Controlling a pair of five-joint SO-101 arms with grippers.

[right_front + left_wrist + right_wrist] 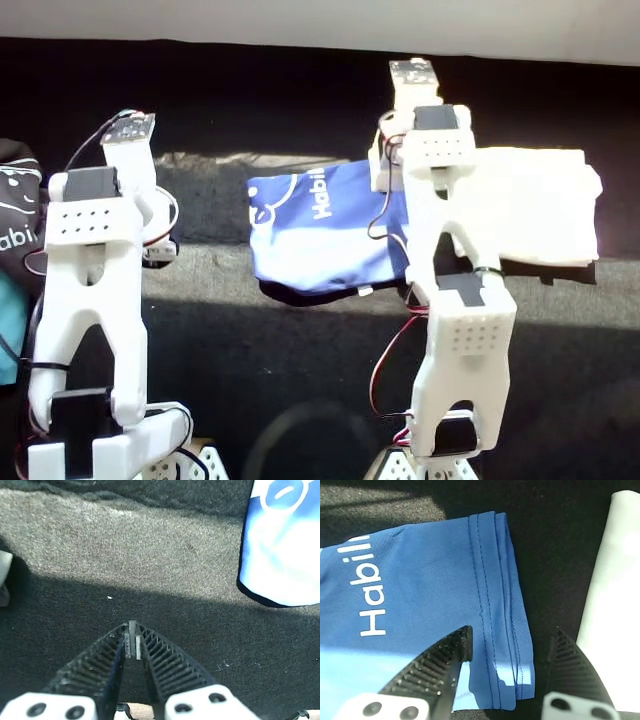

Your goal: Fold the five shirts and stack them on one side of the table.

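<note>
Left gripper (132, 641) is closed, ribbed fingers (165, 665) meeting at the tips with nothing between them, hovering over bare dark table (150, 555) covering on the left half. Right gripper (512, 634) is wide open and grips nothing. One finger (440, 660) sits over the blue shirt (420, 595) and the other over the dark gap on the far side of its stitched hem, so the jaws straddle that edge; can't tell whether the tips touch the fabric. In the high view the blue shirt (320, 230) lies folded near the table's middle, white lettering up, its right edge under the right arm. The white shirt (535, 205) lies folded just to the right of it, and the right wrist view shows a strip of dark table between the white shirt (615, 595) and the blue hem, so they are beside each other, not touching there. The left wrist view catches a corner of the blue shirt (285, 545), well apart from the left gripper. At the table's left edge there is a black shirt (15, 200) with white print, with a teal cloth (8, 335) just in front of it, both cut off by the frame. The table (250, 340) is part in sun, part in shadow.
</note>
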